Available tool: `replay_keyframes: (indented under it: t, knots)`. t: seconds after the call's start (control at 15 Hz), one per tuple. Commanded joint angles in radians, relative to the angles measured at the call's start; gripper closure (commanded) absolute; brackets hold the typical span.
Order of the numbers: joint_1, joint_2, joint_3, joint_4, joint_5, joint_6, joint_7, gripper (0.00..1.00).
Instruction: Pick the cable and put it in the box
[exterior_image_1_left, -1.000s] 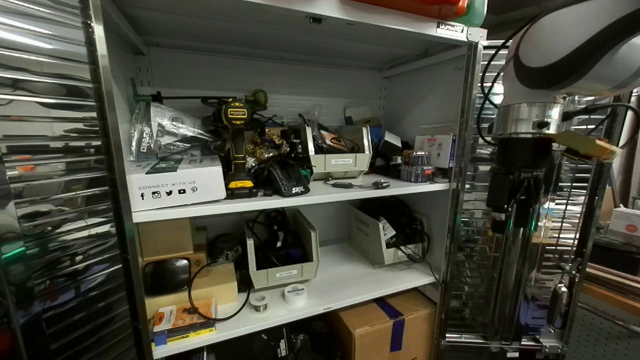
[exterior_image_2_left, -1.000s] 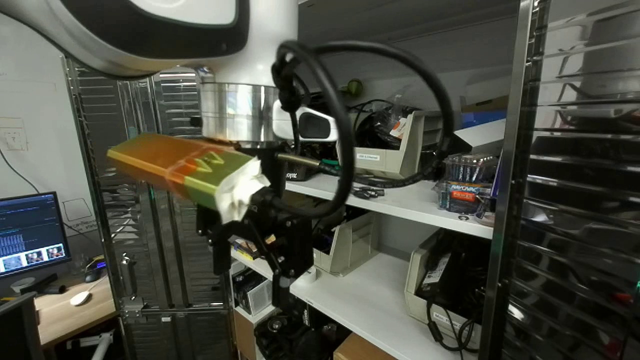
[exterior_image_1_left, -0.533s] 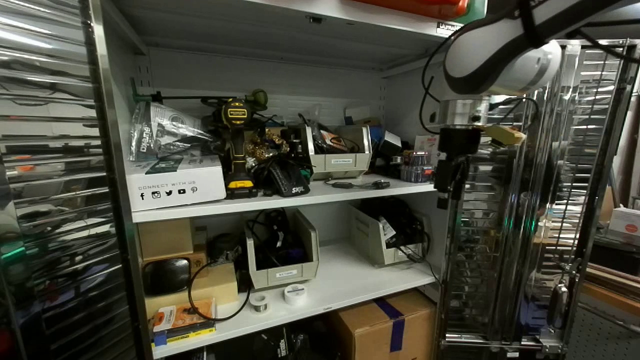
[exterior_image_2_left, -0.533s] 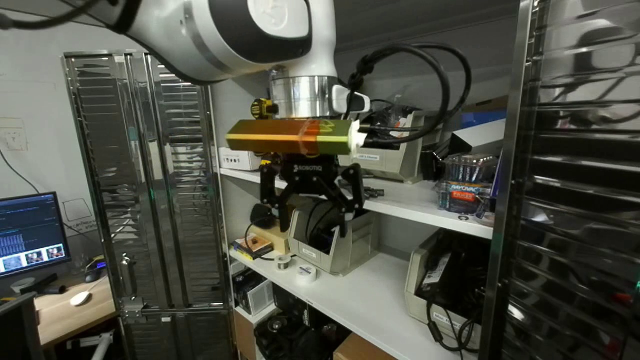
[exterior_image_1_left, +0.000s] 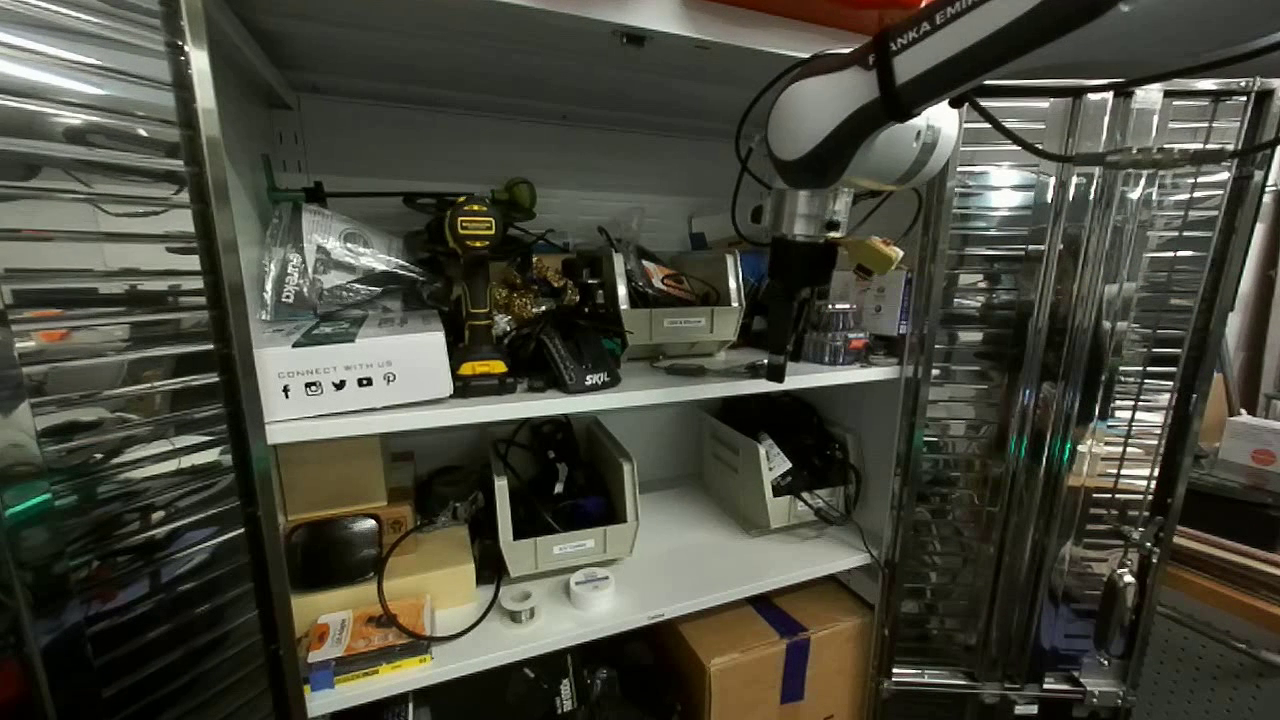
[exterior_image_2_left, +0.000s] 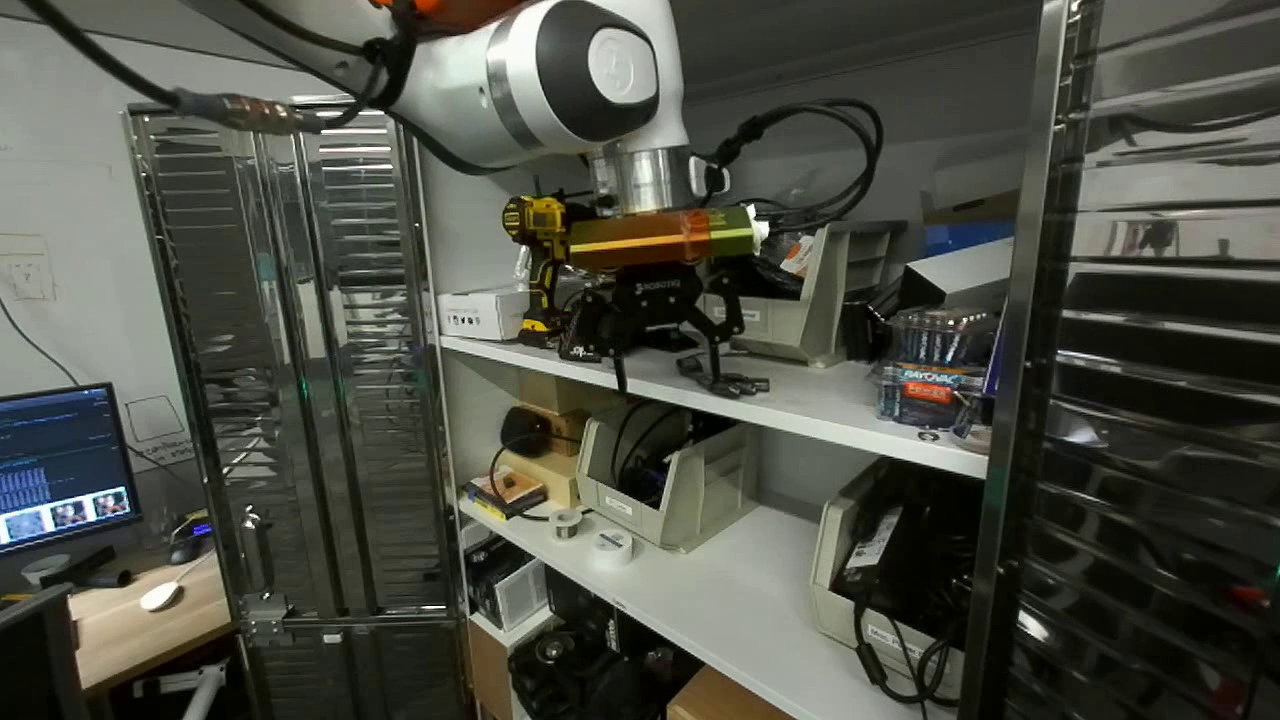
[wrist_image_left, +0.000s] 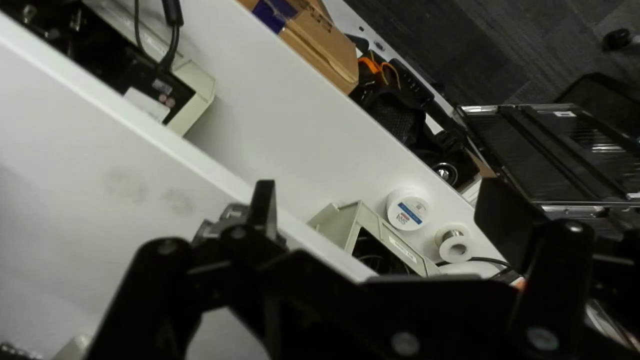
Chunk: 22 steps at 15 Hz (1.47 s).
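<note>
The cable is laid, loosely bent, on the upper bench, its plugs toward three o'clock in both exterior views. Behind it, at about eleven o'clock in an exterior view, is set what is taken to be the box meant: a grey, labelled one, though other bins are seen on the level below. In an exterior view the claw is seen spread wide, pointed downward, with nothing held. The plugs are shown at three o'clock from its middle, close by one finger — whether they are touched cannot be told.

Little weight is to be expected, and a soft, limp cord between stiffer ends, so sagging and trailing once lifted should be allowed for. The cord itself is best avoided: being thin, it could be missed or let slip. A surer hold should be given by a pinch squarely across the plugs, or across the thick dark piece toward nine o'clock. Not much fragility is foreseen — but the cable is low and flat, so the fingertips will need to be brought right down to the bench before closing
</note>
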<state>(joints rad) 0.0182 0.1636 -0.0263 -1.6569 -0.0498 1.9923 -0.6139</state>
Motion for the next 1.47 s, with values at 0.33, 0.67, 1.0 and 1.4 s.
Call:
replay_keyframes:
  t: [0.33,0.67,1.0,1.4]
  knots:
    - [-0.08,0.245,0.065,0.351,0.124,-0.061,-0.225,0.0]
    - [-0.098,0.41,0.107,0.59,0.157,-0.198,-0.294,0.0]
    - [-0.066,0.52,0.121,0.778,0.103,-0.329,-0.329,0.0]
    - [-0.018,0.58,0.099,0.862,-0.02,-0.351,-0.384,0.44]
